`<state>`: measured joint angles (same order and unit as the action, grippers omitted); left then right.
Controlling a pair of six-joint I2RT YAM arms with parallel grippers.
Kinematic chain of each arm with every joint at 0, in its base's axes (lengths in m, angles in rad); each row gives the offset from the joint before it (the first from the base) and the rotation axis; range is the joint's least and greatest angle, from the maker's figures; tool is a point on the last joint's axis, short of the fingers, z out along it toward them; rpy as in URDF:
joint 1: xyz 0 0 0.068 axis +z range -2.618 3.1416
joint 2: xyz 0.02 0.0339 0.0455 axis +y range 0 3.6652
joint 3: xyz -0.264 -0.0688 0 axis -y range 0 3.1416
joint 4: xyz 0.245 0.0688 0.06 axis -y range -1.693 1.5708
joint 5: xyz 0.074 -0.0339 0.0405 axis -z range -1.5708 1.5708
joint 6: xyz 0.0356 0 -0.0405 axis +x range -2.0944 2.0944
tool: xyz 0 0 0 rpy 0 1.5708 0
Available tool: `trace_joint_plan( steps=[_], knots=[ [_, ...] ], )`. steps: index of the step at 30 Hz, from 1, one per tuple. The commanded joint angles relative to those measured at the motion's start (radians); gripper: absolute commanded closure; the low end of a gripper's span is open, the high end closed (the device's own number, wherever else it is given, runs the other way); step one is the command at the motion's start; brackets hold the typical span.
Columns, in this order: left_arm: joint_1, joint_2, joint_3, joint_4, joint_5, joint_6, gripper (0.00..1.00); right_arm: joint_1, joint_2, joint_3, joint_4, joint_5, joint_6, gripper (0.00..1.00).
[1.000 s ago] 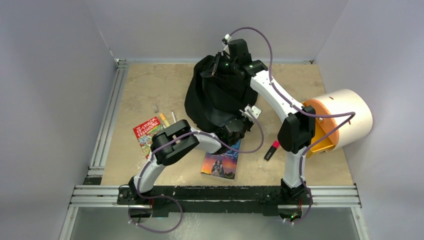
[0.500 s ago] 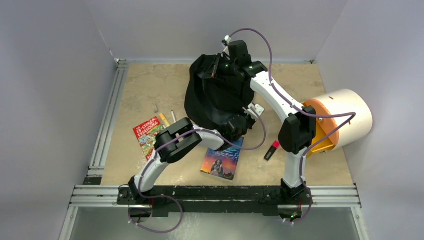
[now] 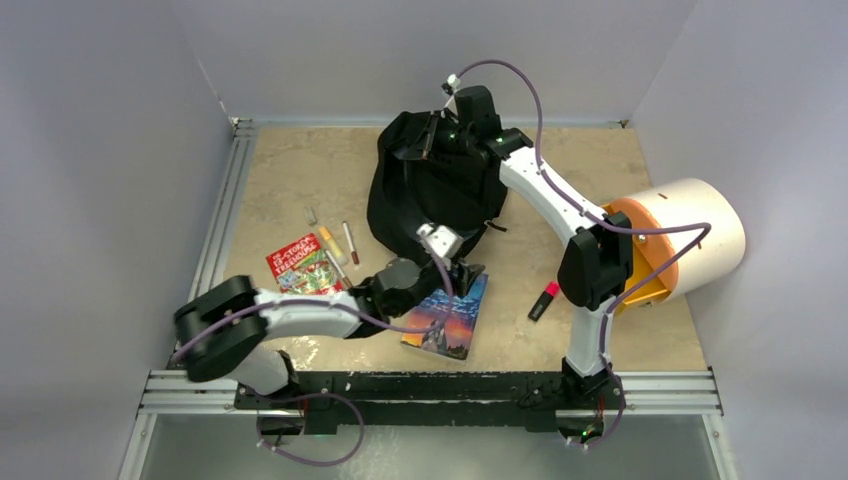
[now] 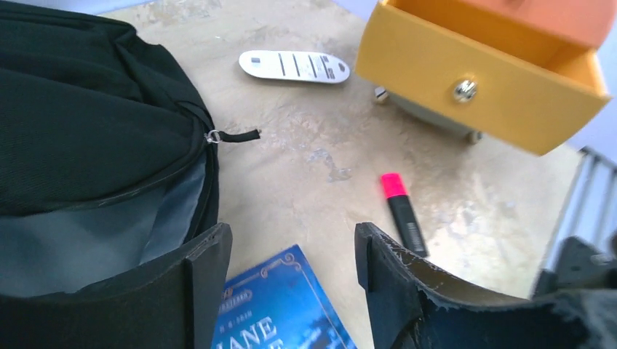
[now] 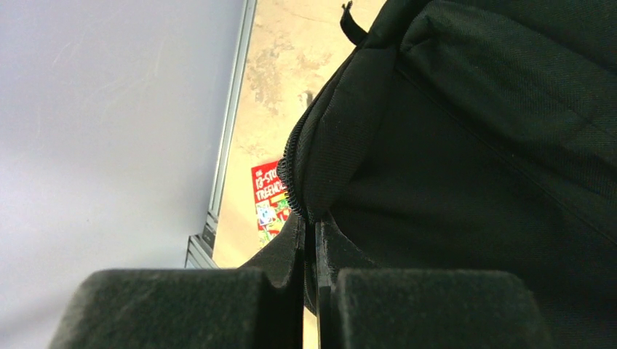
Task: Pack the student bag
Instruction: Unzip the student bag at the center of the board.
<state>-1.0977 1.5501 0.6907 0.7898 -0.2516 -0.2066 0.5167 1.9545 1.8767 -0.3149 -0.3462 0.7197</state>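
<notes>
Far left on the surface (image 3: pixel 290 170): red Treehouse book (image 3: pixel 300 266) lying flat, three markers (image 3: pixel 349 243) just beside it, all outside the bag.

Centre: student bag (image 3: pixel 430 190) slumped at the far middle of the surface, mouth facing the arm bases, grey lining visible in the left wrist view, zip pull (image 4: pixel 213 136) hanging at the opening's edge. Right end effector (image 5: pixel 309 236) sits at the bag's far top, fingers together and clamped on the zipper rim, holding the fabric up.

Left end effector (image 4: pixel 291 251) is raised just in front of the bag mouth, fingers apart, nothing between them, poised over the top corner of the blue book (image 3: pixel 447 315). The book lies flat, its far corner near the bag opening. Likely step: move left and grab a marker by the red book for loading.

Right of that: pink highlighter (image 3: pixel 544 300) loose on the surface, white oval item (image 4: pixel 295 67) further back, then the cream-and-orange cylinder (image 3: pixel 690 235) with its yellow drawer (image 4: pixel 473 87) pulled open.

Risks, as I judge them:
- Markers are thin, so fingers coming straight down may skid on one or push it away instead of catching it.
- Left finger is very close to the bag lip; it could snag the fabric.
- Right pinch is on a thin rim; any tug from the left arm could pull it free and the mouth would collapse.
</notes>
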Motion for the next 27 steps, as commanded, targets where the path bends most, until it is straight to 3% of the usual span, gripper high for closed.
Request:
trace_joint_plan(
  steps=[1,5,8,11,13,18,27],
  knots=[
    [0.001,-0.237,-0.092,-0.18,-0.079,-0.254,0.37,-0.002,-0.086,-0.039,0.124,0.024,-0.016,1.0],
    [0.003,-0.431,-0.142,-0.475,-0.324,-0.519,0.37,-0.003,-0.095,-0.078,0.179,0.009,-0.021,1.0],
    [0.011,-0.526,-0.182,-0.605,-0.443,-0.677,0.35,-0.003,-0.097,-0.095,0.197,-0.001,-0.028,0.99],
    [0.057,-0.531,-0.169,-0.709,-0.47,-0.774,0.3,-0.002,-0.1,-0.101,0.2,-0.005,-0.035,0.99],
    [0.127,-0.493,-0.135,-0.76,-0.414,-0.81,0.28,-0.002,-0.105,-0.109,0.205,-0.005,-0.037,0.99],
    [0.259,-0.376,-0.076,-0.735,-0.301,-0.793,0.26,-0.002,-0.118,-0.124,0.212,0.001,-0.044,0.99],
    [0.293,-0.416,-0.1,-0.547,-0.242,-0.74,0.25,-0.002,-0.134,-0.173,0.222,0.007,-0.058,0.98]
  ],
)
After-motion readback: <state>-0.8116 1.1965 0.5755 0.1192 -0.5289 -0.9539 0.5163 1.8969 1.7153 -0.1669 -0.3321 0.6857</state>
